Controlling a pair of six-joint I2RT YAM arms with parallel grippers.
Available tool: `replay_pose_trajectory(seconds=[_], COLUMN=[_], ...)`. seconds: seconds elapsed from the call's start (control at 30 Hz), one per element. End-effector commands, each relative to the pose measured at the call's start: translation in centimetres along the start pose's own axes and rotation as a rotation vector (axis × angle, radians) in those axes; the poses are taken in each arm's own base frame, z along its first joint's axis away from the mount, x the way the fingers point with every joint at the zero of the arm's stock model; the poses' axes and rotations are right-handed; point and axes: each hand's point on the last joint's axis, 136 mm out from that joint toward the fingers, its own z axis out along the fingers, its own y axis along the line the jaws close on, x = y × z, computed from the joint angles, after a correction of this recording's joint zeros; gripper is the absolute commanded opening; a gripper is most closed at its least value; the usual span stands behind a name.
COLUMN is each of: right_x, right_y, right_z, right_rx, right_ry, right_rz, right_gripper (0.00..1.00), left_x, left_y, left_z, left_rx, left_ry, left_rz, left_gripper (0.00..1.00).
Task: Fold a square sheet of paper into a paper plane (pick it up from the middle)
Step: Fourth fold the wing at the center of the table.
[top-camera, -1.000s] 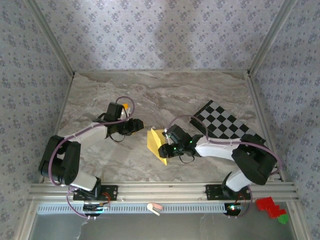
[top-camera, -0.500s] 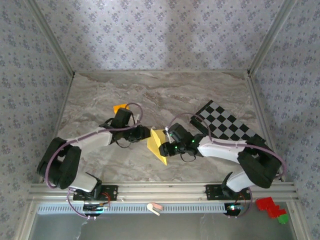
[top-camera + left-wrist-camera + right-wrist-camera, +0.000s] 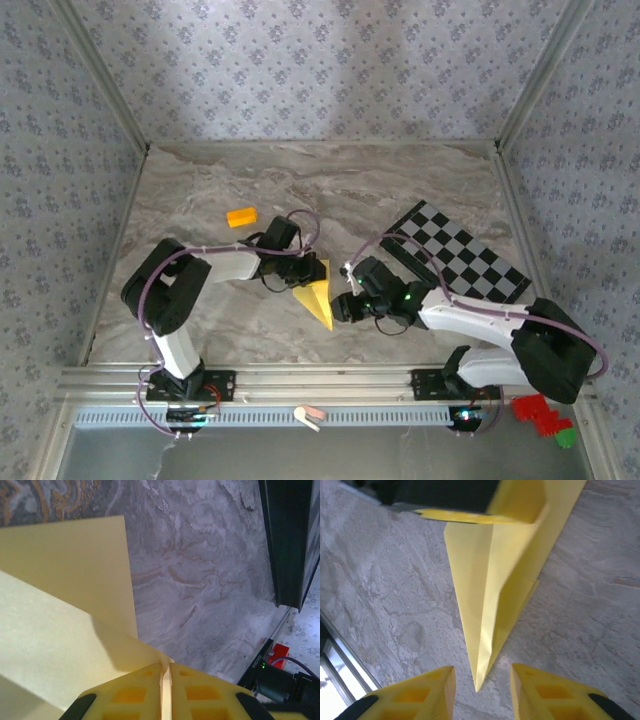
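Paper plane [image 3: 319, 298] mid-bench, nearer near edge, tip pointing at near edge. Marble-pattern bench [image 3: 330, 180] bare along far edge, open room there. Left end effector [image 3: 165, 680] pinches plane's far end, fingers almost meeting. Right end effector [image 3: 482, 675] parted, straddles tip without touching. Plane's wide end cut off in right wrist view. Paper pale yellow, matte, centre crease. Orange block [image 3: 241, 216] toward far-left corner; checkered board [image 3: 460, 255] near right edge.

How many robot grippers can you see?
2. The left gripper pinches the far edge of the folded pale-yellow paper sheet; the right gripper sits open at its near pointed tip.
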Motion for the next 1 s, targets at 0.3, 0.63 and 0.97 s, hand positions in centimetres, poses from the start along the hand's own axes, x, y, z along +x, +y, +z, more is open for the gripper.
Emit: replay_pose_trajectory(seconds=[0.3,0.63,0.97], right_x=[-0.3,-1.1,-1.7], right_y=[3.1,2.5,1.5], right_z=[4.4,5.7,6.8], right_rx=[-0.122,-0.113,-0.121], right_ry=[0.053,0.073,0.081], right_rz=[-0.032,-0.049,-0.035], right_gripper=[0.25,0.21,0.19], left_x=[0.1,0.4,0.5], left_y=[1.5,2.3,2.8], left_z=[1.7,2.0,2.3], left_rx=[-0.008,-0.018,-0.023], left_ry=[0.026,0.033,0.040], left_rz=[-0.009,-0.012,-0.020], left_gripper=[0.11,0.11,0.11])
